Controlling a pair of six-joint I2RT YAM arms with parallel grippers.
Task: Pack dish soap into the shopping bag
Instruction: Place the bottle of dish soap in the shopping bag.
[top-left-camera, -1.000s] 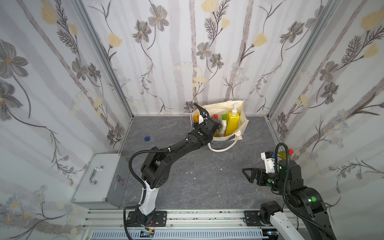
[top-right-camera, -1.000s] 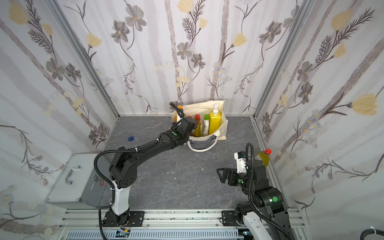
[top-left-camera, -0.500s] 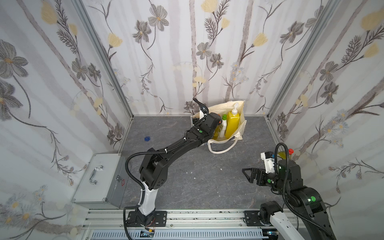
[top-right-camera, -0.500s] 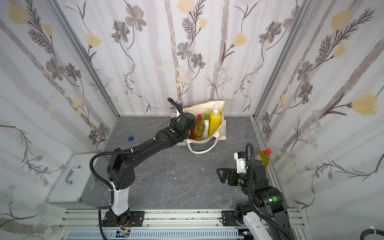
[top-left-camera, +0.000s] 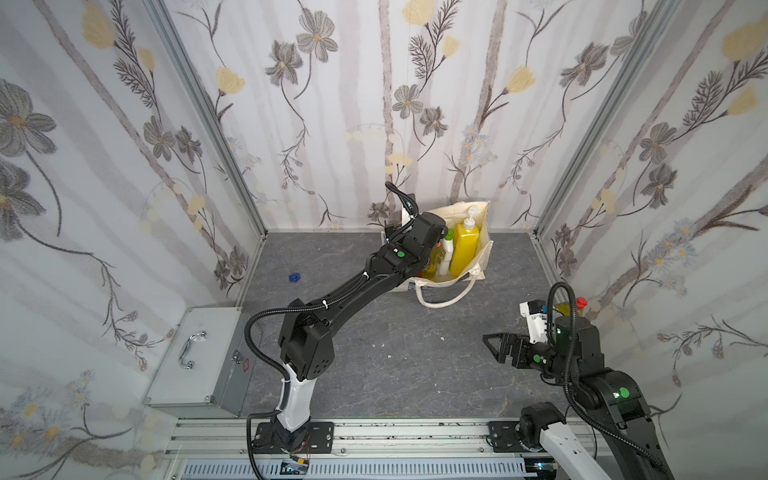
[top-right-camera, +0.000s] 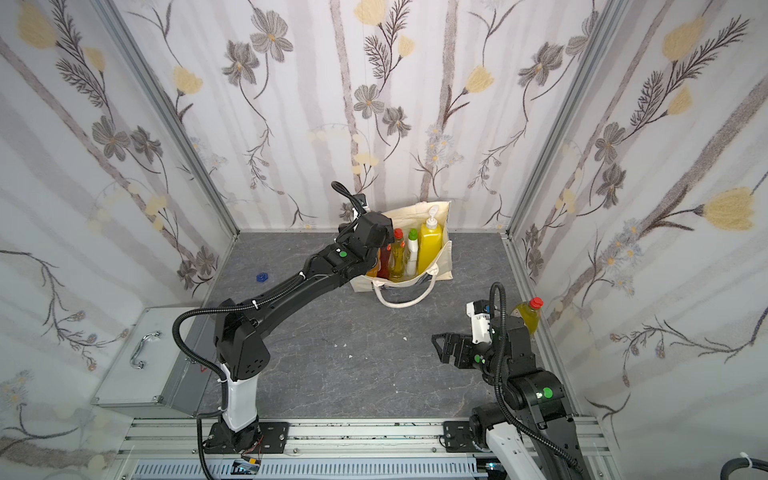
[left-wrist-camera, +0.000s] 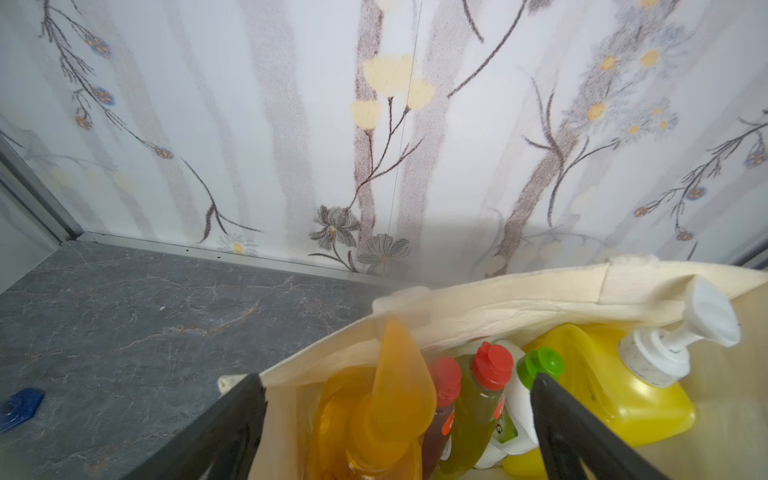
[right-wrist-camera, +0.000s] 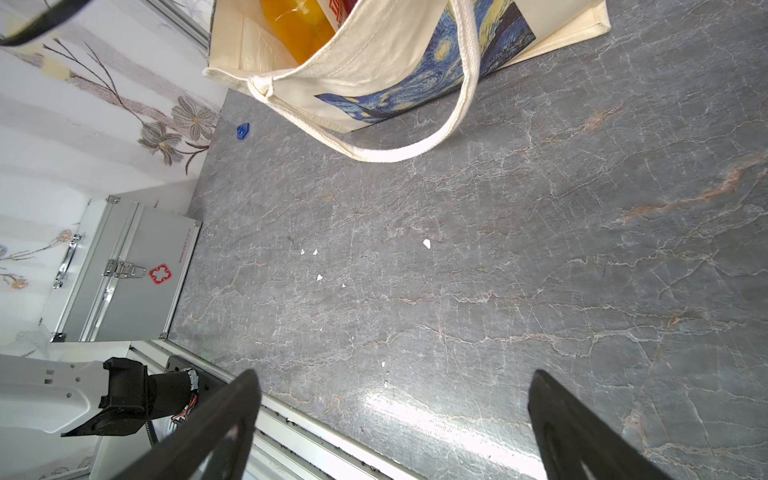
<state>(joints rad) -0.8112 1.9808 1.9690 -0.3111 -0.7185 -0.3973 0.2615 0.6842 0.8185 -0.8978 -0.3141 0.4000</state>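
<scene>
The shopping bag (top-left-camera: 484, 253) (top-right-camera: 442, 257) stands open at the back wall, its blue print facing forward (right-wrist-camera: 395, 54). Inside stand the orange pump bottle (left-wrist-camera: 386, 407), a red bottle (left-wrist-camera: 444, 374), a yellow-green red-capped bottle (left-wrist-camera: 478, 399), the white green-capped bottle (left-wrist-camera: 540, 365) and the yellow pump bottle (left-wrist-camera: 602, 374) (top-left-camera: 463, 249). My left gripper (left-wrist-camera: 397, 378) hangs open over the bag's left end, its jaws wide on either side of the orange pump without touching it. Another yellow-green red-capped bottle (top-right-camera: 528, 316) stands by the right wall behind my right arm. My right gripper (top-right-camera: 436, 349) (right-wrist-camera: 395, 374) is open and empty above the floor.
A silver case (top-left-camera: 199, 357) (right-wrist-camera: 124, 266) lies at the front left. A small blue piece (top-left-camera: 294, 276) (left-wrist-camera: 20, 407) sits on the grey floor near the left wall. The bag's handle (top-left-camera: 446, 297) droops onto the floor in front. White crumbs dot the middle floor.
My left wrist has risen and moved back over the bag's left end, and its jaws have spread wide off the orange pump bottle. The right arm has not moved.
</scene>
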